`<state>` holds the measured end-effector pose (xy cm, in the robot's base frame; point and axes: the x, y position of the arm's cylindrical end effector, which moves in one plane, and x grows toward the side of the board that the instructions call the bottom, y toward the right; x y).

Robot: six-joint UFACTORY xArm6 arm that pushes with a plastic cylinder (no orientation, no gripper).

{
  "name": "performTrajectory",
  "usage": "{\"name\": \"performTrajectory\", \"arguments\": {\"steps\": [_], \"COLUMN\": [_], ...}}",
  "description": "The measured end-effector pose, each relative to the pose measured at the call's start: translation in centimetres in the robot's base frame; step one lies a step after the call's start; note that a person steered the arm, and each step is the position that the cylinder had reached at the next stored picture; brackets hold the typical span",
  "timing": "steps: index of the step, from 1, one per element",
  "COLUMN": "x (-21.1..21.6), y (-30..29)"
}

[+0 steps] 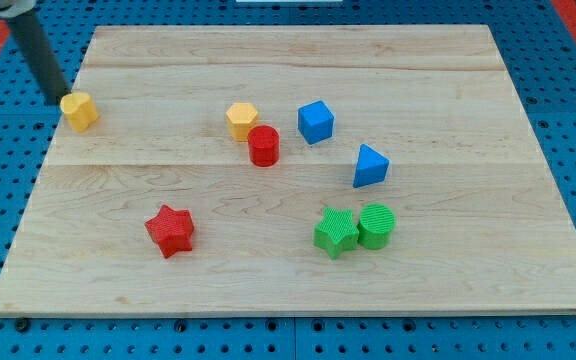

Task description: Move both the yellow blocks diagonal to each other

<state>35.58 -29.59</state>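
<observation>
The rod has no pincer; my tip (58, 99) touches the left side of one yellow block (80, 110). The rod leans up toward the view's top left. The other yellow block (241, 120) lies well to the right of the tip, against the red cylinder (263, 146).

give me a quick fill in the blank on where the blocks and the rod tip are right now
1. My tip sits at the upper-left side of a ____ block near the board's left edge.
2. The other yellow block touches the red ____.
3. The green star sits beside the green ____.
4. The red star lies toward the view's ____ of the red cylinder.

Missing words: yellow; cylinder; cylinder; bottom
</observation>
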Motion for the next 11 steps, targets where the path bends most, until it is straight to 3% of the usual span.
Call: {"name": "performTrajectory", "arguments": {"steps": [1,2,3,5,6,7,11], "x": [2.9,4.0,3.8,-1.2,3.1,4.9,4.8], "y": [4.1,13.5,9.6,16.0,19.5,19.4,24.5]}}
